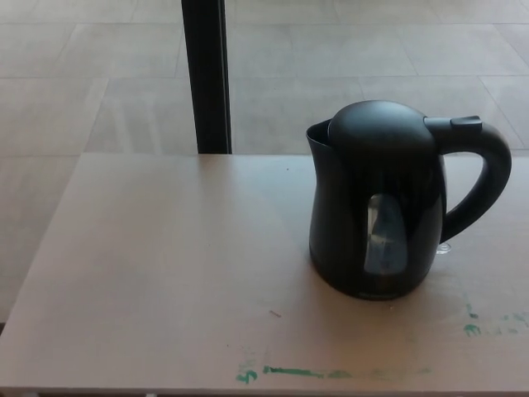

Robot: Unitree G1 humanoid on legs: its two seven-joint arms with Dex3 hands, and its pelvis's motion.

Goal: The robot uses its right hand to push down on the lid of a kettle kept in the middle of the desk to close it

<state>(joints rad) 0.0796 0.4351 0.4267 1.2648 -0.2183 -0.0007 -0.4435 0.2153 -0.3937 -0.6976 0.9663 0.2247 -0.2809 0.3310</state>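
Note:
A black electric kettle [376,207] stands upright on the light wooden desk [165,273], right of centre. Its domed lid [382,124] lies down flat on the body. The handle [488,178] points to the right, the spout to the left, and a clear water window faces me. Neither of my hands shows in the head view.
A black vertical post [207,74] rises behind the desk's far edge. Green marker smears [289,372] run along the near edge, with a few more at the right [471,329]. Tiled floor lies beyond and to the left of the desk.

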